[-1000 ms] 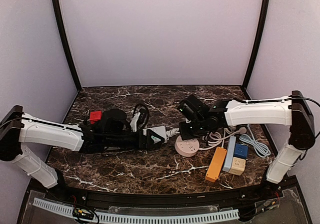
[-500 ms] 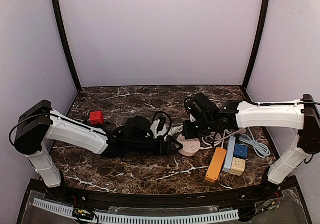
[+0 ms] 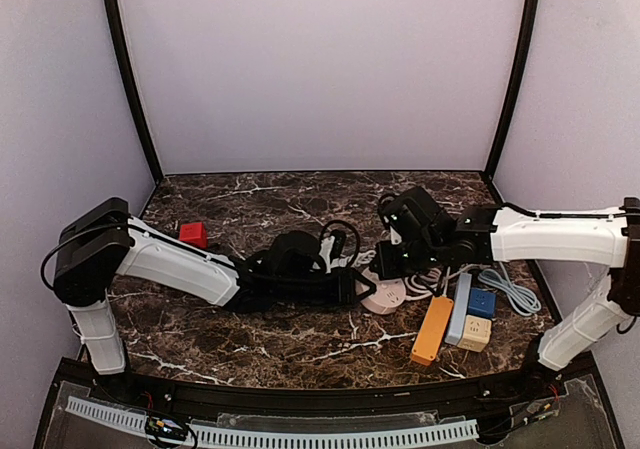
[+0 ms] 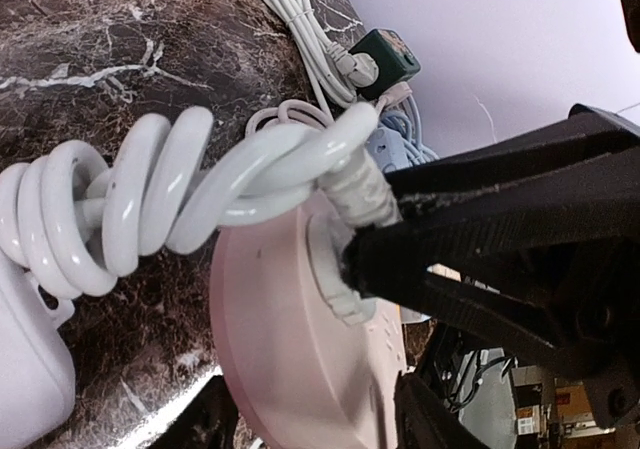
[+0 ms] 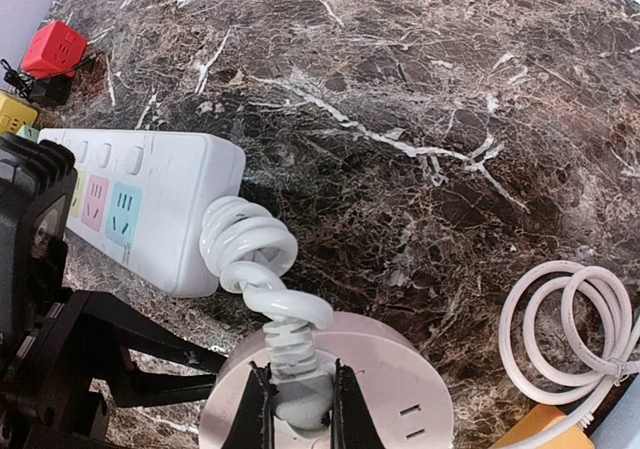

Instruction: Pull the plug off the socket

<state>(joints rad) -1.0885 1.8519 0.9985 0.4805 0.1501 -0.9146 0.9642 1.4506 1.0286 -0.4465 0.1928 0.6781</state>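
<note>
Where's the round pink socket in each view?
Top external: socket just right of centre.
Left wrist: socket fills bottom centre.
Right wrist: socket bottom centre, plug in it.
Shared landmark: coiled white cord running to the plug.

Pale lilac walls (image 3: 320, 69), dark marble tabletop (image 3: 250, 194)

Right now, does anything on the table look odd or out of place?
Yes. The cord is wound into a tight, bunched coil between the strip and the plug in the pink socket, so it looks kinked there. Nothing looks spilled or broken.
</note>
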